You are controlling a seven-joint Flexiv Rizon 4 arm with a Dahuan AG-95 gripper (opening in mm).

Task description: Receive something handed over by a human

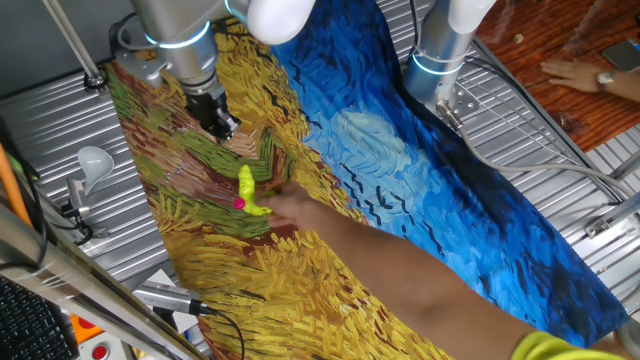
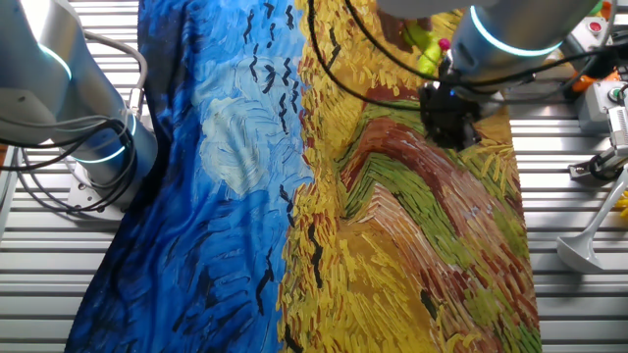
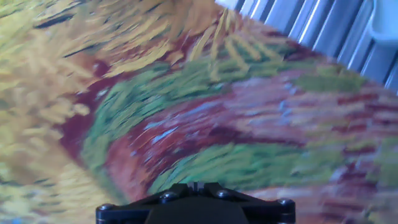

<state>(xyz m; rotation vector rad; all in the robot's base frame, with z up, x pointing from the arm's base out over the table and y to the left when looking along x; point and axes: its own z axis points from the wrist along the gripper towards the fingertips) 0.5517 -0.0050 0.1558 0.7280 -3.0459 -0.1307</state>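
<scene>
The something is a small bright yellow-green object (image 1: 247,188) with a pink-magenta spot. The human's hand (image 1: 290,207) holds it just above the painted cloth, and the bare forearm (image 1: 420,285) with a lime-yellow sleeve (image 1: 570,348) reaches in from the lower right. My black gripper (image 1: 225,126) hangs over the cloth a short way up-left of the object, apart from it. Its jaws look shut and empty. In the other fixed view the object (image 2: 427,44) shows behind my gripper (image 2: 456,132). The hand view shows blurred cloth and some slatted metal beyond my gripper (image 3: 196,185); the object is out of that view.
A Van Gogh-style cloth (image 1: 400,180) covers the table. A white ladle lies on the slatted metal at the left. A second robot arm's base (image 1: 440,50) stands at the back. Another person's hand with a watch (image 1: 575,72) rests at the far right.
</scene>
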